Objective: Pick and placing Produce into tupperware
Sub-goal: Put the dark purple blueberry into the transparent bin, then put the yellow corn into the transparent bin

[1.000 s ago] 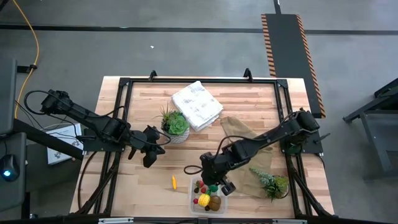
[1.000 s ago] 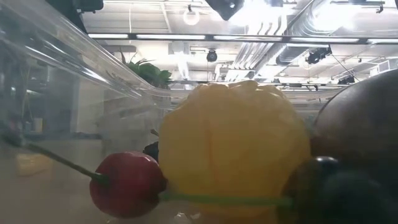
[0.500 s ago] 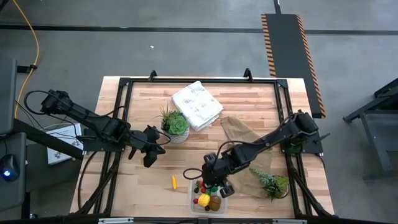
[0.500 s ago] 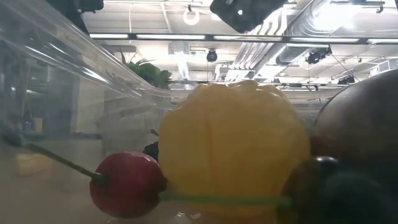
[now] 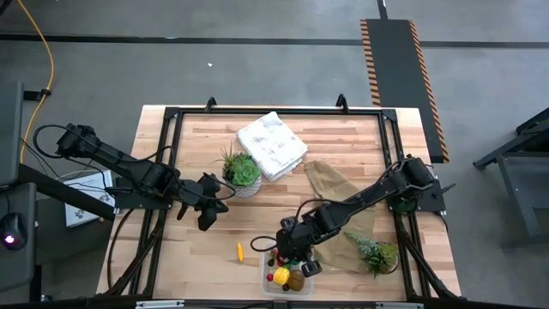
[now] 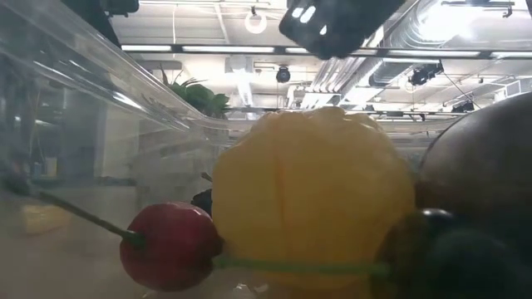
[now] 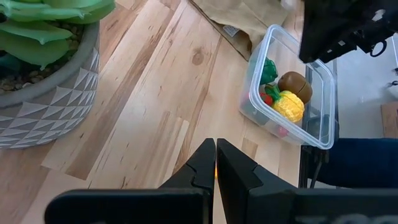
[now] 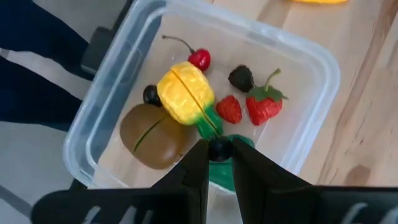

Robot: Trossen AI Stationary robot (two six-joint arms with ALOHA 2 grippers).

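While the right end effector (image 8: pixel 217 163) pinches a dark berry (image 8: pixel 219 149) over the clear tupperware (image 8: pixel 323 74) for dropping, the left end effector (image 7: pixel 215 163) waits pressed together.

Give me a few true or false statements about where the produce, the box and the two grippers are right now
1. The yellow pineapple lies inside the tupperware. True.
2. The orange stick is in the tupperware. False: it lies on the table, beside the box.
3. The right gripper hangs over the tupperware, closed on a dark berry. True.
4. The left gripper is open around a strawberry. False: it is shut and empty, near the succulent pot.
5. The brown kiwi-like ball sits on the white cloth. False: it is in the box.
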